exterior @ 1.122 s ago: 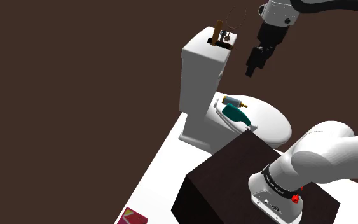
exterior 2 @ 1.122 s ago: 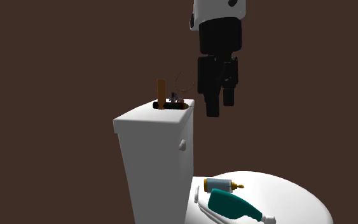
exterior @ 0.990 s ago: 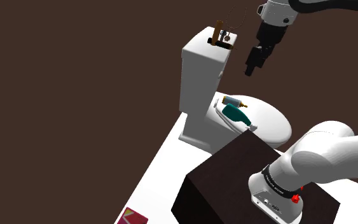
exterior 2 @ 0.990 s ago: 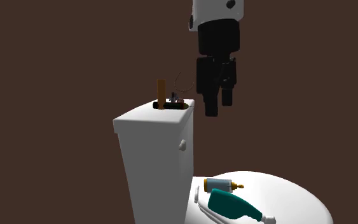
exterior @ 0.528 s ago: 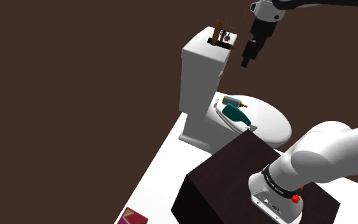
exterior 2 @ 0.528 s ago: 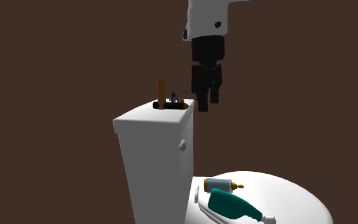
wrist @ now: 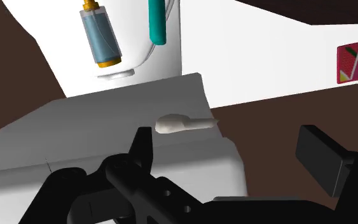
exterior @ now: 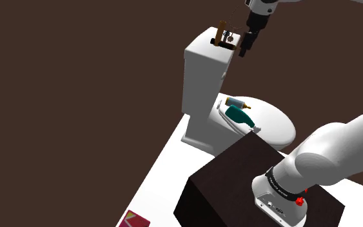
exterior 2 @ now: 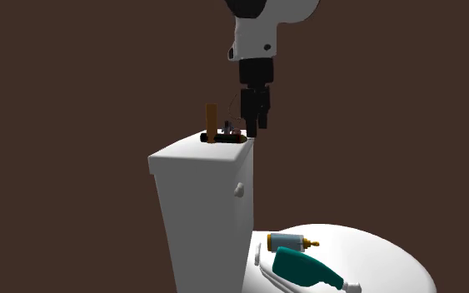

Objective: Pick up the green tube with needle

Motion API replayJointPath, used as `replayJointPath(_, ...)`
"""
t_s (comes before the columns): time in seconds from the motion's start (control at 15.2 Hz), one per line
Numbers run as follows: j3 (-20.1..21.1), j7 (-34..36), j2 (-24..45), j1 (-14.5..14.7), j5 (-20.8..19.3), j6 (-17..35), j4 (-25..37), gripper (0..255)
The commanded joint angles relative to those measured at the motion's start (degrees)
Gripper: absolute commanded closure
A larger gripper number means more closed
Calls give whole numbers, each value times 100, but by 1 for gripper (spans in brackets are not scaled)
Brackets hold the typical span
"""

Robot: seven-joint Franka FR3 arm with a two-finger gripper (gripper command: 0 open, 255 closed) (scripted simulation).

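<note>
The green tube [exterior: 240, 117] [exterior 2: 303, 269] lies on the closed white toilet lid [exterior: 276, 122], its white needle end pointing toward the stand. In the wrist view the green tube [wrist: 156, 22] shows far beyond the fingers, next to a small grey-blue bottle [wrist: 101, 38]. My gripper [exterior: 244, 48] [exterior 2: 252, 129] hangs high over the toilet tank's top corner, well above and behind the tube. It is open with nothing between its fingers [wrist: 323, 156]; the tank lid [wrist: 107, 133] and flush handle [wrist: 184, 123] sit just beneath it.
A brown stick [exterior: 220, 31] [exterior 2: 211, 123] and a small dark object [exterior 2: 224, 137] stand on the tank [exterior 2: 203, 208] close to the gripper. The grey-blue bottle [exterior: 236, 103] lies beside the tube. The dark stand [exterior: 238, 174] is near the bowl. A red card [exterior: 133, 221] lies on the white floor.
The gripper has moved up and toward the shoulder view's left, from over the bowl's far side to the tank's top corner. It stayed open. The tube has not moved.
</note>
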Motion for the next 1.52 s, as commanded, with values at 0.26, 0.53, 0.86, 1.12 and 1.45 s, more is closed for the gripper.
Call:
replayJointPath(0.26, -347, -962, 1312, -45, 322, 202, 1241, 0)
replayJointPath(0.53, -470, -1584, 2250, -180, 661, 138, 2295, 0)
replayJointPath(0.86, -484, -2127, 3238, -419, 1023, -13, 3469, 0)
replayJointPath(1.12, -475, -2113, 3215, -403, 1014, 304, 3130, 0)
replayJointPath(1.45, -474, -2113, 3205, -398, 1012, 506, 2918, 255)
